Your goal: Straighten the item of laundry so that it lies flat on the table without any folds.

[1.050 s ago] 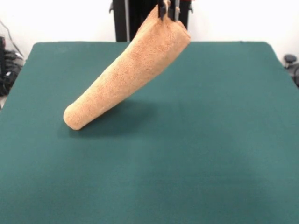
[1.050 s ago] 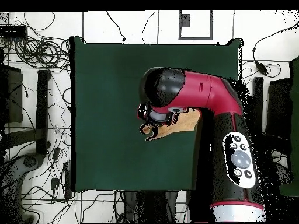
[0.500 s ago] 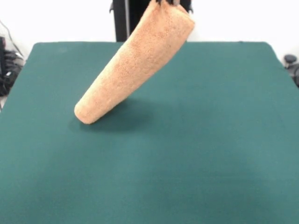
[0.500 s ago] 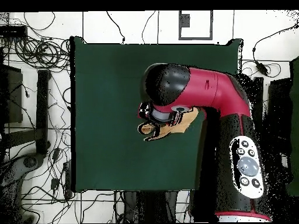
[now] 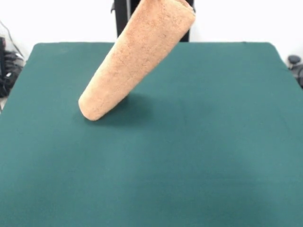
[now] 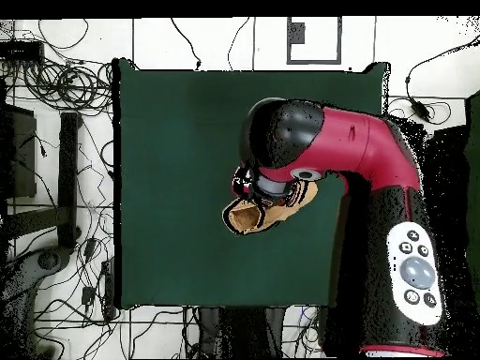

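The item of laundry, an orange-tan terry towel (image 5: pixel 137 56), hangs folded into a long roll that slants from the top edge of the front view down to the left. Its lower end sits at or just above the green table (image 5: pixel 213 142), with its shadow close beside it. In the front view its top end runs out of the picture, and the gripper is out of sight there. From overhead, the red and black arm covers part of the towel (image 6: pixel 255 217). The gripper (image 6: pixel 247 187) shows only as dark parts under the arm's head, holding the towel up.
From overhead the arm (image 6: pixel 366 159) reaches over the right half of the table (image 6: pixel 169 141). Cables and black stands (image 6: pixel 66 169) lie on the floor past the table's left edge. A dark object (image 5: pixel 294 61) sits beyond the table's right edge in the front view.
The towel has been lifted higher, and its lower end has slid right and further from the camera. The gripper's tips have left the top of the front view. From overhead, the arm has shifted right.
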